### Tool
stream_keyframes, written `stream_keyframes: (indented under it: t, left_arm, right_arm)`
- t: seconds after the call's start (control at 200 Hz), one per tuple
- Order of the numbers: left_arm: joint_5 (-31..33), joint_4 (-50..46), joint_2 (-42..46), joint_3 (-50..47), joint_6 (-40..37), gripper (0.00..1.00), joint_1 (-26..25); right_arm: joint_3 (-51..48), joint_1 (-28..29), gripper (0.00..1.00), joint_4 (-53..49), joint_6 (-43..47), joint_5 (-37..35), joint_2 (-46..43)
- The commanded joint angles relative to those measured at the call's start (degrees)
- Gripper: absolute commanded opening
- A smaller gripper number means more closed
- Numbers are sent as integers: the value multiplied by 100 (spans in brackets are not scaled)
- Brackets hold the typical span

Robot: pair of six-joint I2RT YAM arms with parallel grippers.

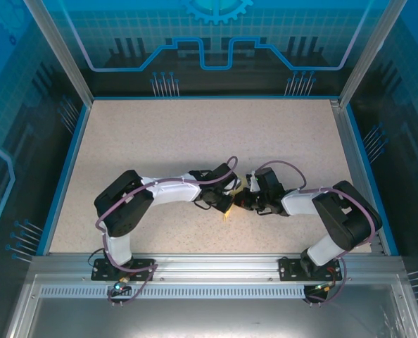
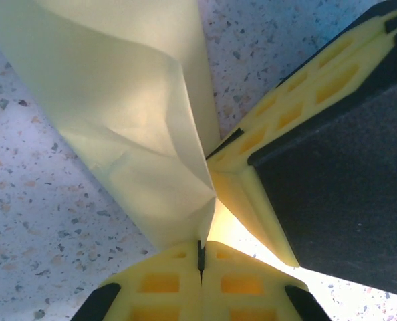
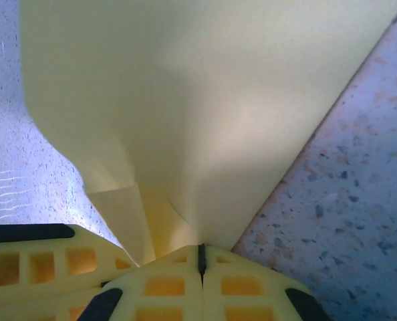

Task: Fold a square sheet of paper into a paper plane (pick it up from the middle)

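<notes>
the sheet of paper (image 2: 138, 114) is plain pale yellow, greyer along its creases. the left gripper (image 2: 200, 253) and right gripper (image 3: 200, 257) are bright yellow with a grid of deeper orange-yellow squares and black trim. the table (image 1: 195, 141) is beige with fine dark speckles, rimmed in blue. the left arm (image 1: 163, 190) and right arm (image 1: 328, 208) are black and white, with purple cables (image 1: 279, 165).

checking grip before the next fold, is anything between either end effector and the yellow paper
Nothing visible stands between them. The left end effector and the right end effector are both shut directly on the yellow paper, close beside each other.
</notes>
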State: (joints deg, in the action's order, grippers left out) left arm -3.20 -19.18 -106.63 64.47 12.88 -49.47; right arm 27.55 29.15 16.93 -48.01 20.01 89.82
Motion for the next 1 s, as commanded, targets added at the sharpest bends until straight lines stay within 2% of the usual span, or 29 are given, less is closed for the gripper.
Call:
stream_keyframes:
  t: [0.0, 0.32, 0.735, 0.995]
  left_arm:
    - [-39, -25, 6, 83, -147, 5, -78]
    - [-207, 82, -29, 84, -151, 5, -80]
    - [-494, 336, -140, -204, -259, 15, -71]
    - [-530, 397, -112, -354, -376, 16, -71]
  right_arm:
    - [-116, -93, 2, 182, -36, 29, 154]
    - [-168, -102, 2, 364, -103, 104, 229]
    - [-219, -155, 2, 388, -108, 176, 138]
    - [-225, -258, 3, 192, -73, 170, -193]
